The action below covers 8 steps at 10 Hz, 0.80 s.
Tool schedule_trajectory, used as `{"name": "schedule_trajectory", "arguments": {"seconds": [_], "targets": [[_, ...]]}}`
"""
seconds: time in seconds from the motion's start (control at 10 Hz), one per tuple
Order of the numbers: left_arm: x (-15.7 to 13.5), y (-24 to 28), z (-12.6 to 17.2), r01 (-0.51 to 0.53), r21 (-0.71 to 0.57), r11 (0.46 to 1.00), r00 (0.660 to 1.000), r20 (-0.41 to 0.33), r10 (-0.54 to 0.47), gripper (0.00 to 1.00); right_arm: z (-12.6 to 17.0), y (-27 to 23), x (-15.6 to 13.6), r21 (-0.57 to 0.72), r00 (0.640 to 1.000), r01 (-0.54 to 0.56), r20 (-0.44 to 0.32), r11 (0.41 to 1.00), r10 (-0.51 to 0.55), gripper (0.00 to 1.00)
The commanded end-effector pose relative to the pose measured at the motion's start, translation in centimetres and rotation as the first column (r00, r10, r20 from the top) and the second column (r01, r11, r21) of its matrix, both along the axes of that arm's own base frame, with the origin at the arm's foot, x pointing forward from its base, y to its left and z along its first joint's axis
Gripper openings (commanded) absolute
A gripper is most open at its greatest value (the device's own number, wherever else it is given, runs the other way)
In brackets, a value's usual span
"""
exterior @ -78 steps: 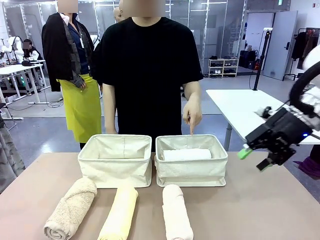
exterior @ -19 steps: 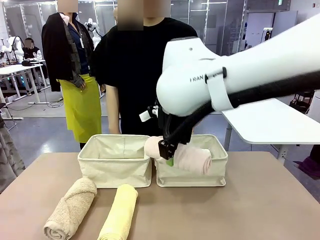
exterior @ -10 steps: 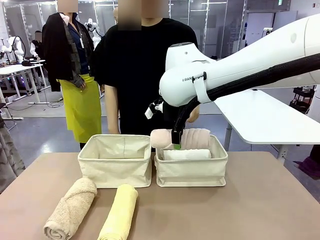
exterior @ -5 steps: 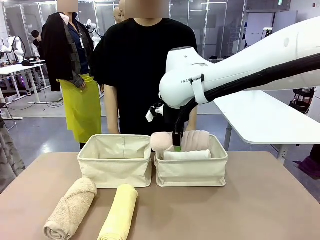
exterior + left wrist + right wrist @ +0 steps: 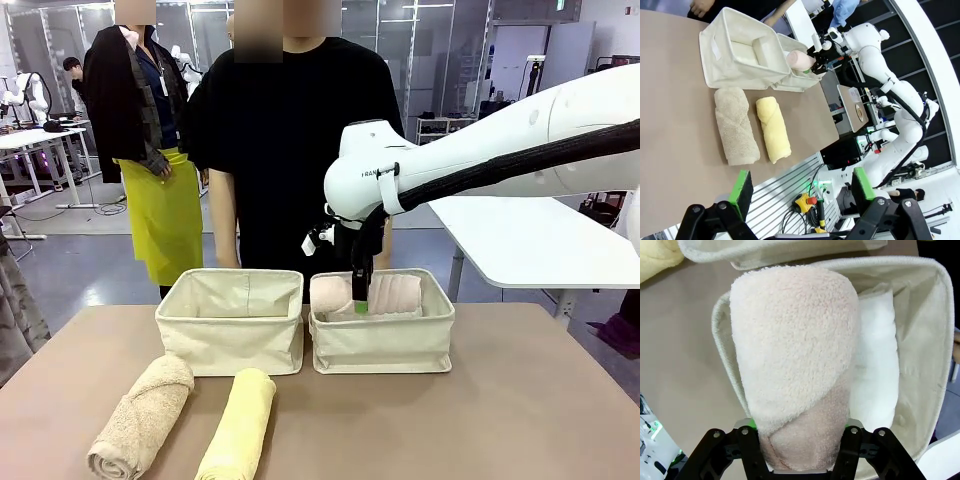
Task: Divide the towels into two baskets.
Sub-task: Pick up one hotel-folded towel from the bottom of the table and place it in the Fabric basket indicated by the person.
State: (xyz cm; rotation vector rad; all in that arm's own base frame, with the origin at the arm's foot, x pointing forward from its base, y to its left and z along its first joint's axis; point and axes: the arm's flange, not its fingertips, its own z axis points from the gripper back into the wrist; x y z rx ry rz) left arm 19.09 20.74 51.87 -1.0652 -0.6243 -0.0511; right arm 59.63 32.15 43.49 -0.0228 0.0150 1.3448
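My right gripper [image 5: 361, 300] is shut on the pinkish cream towel [image 5: 385, 293] and holds it at about rim height over the right basket [image 5: 385, 350]. The right wrist view shows this towel [image 5: 795, 360] held higher than the white towel [image 5: 875, 370] and overlapping the basket's rim. The left basket [image 5: 230, 345] holds no towel. On the table in front of it lie the shaggy tan towel [image 5: 140, 415] and the pale yellow towel [image 5: 238, 425]. My left gripper [image 5: 802, 192] hangs open high above the table's near side, looking down on the tan towel [image 5: 735, 125] and the yellow towel [image 5: 774, 129].
A person in a black shirt [image 5: 290, 150] stands just behind the two baskets at the far edge. Another person with a yellow apron [image 5: 165, 210] stands farther back on the left. A white table [image 5: 530, 235] sits off to the right.
My right gripper has lowered the pinkish cream towel to about rim height over the right basket. The tan and yellow towels have not moved.
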Motion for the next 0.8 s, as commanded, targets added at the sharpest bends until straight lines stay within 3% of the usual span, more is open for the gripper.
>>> {"name": "schedule_trajectory", "arguments": {"seconds": [0.0, 0.4, 0.5, 0.6, 0.7], "targets": [[-0.2, 0.1, 0.3, 0.006, -0.012, 1.0, 1.0, 0.011, -0.006, 1.0, -0.2, -0.8, 1.2, 0.019, 0.998, -0.016, -0.057, 1.0, 0.017, 0.56], [-0.2, 0.1, 0.3, 0.006, -0.012, 1.0, 1.0, 0.011, -0.006, 1.0, -1.8, -2.0, 2.9, 0.024, 0.997, -0.004, -0.079, 1.0, 0.006, 0.56], [-0.2, 0.1, 0.3, 0.006, -0.012, 1.0, 1.0, 0.011, -0.006, 1.0, -1.8, -2.2, 2.9, 0.03, 0.997, -0.003, -0.075, 1.0, 0.005, 0.81], [-0.2, 0.1, 0.3, 0.006, -0.012, 1.0, 1.0, 0.011, -0.006, 1.0, -1.8, -2.3, 2.9, 0.029, 0.998, -0.006, -0.068, 1.0, 0.008, 0.94], [-0.2, 0.1, 0.3, 0.006, -0.012, 1.0, 1.0, 0.011, -0.006, 1.0, -1.6, -2.3, 2.9, 0.03, 0.998, -0.006, -0.067, 1.0, 0.008, 1.0]]}}
